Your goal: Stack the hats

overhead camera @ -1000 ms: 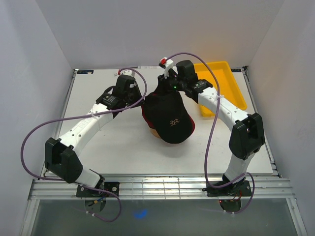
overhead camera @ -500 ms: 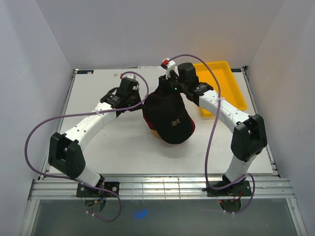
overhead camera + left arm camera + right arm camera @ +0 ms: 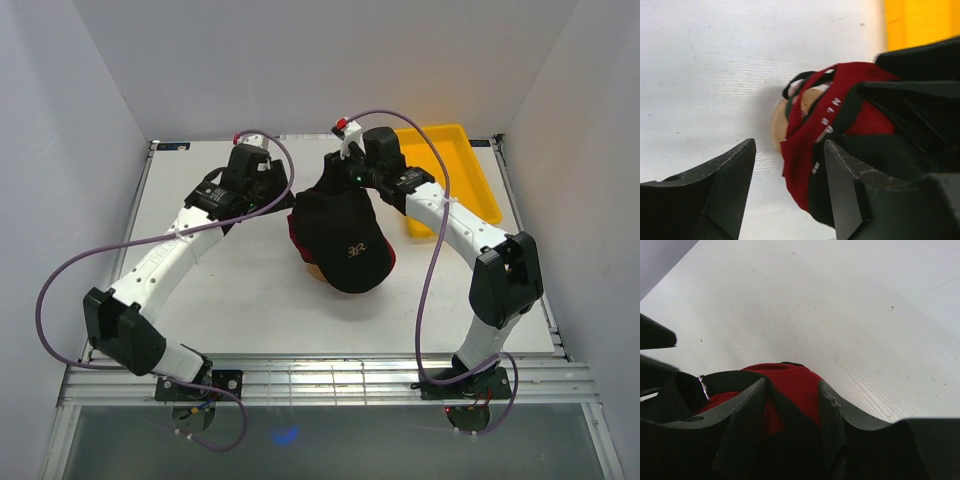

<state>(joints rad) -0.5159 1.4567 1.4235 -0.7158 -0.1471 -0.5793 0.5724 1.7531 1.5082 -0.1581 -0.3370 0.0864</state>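
Two hats show plainly from overhead. The black cap sits on top at the centre of the frame, its pale logo facing the bottom edge. The red cap peeks out under its left side. Both ride on the wooden stand, of which I see only a tan sliver at the lower edge of the pile.

The left pincer stands wide at the pile's upper left. White table shows in its gap, and the red cap's edge lies just beside one finger, not clamped. The right pincer is at the top of the pile with red and dark cloth between its fingers. I cannot tell whether it pinches the cloth or merely straddles it.

The yellow tray lies at upper right, apart from the pile.
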